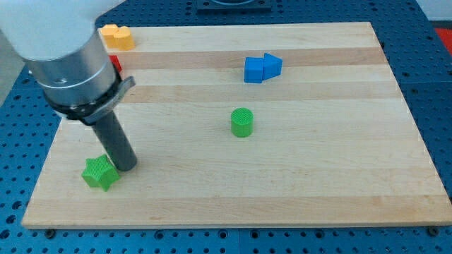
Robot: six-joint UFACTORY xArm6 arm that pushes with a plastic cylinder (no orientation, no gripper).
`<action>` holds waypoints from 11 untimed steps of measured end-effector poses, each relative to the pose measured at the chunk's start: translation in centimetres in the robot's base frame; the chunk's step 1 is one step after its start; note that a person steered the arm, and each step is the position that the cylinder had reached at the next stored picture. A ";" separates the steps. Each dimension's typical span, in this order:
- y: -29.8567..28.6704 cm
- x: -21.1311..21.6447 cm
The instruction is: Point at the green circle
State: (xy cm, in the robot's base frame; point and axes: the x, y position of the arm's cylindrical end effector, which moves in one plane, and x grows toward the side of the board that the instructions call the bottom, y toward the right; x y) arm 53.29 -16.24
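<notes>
Approach step not yet made: my tip (126, 168), a bare rod with no jaws to open or close, touches the green star (99, 173); the green circle (241, 122), mid-board, lies toward two o'clock, calling for a slide there.

red block (116, 63), upper left: mostly hidden behind the arm housing (67, 53), shape can't tell. Housing itself cut off by frame top and left edges. my tip (127, 168) sits just beside green star block (99, 173); contact can't tell. Dark object (233, 3) at frame top cut off, unidentifiable.
</notes>
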 end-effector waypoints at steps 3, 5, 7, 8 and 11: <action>-8.0 1.1; -2.7 -2.3; 7.6 -10.9; 15.9 -13.5; 23.1 -10.2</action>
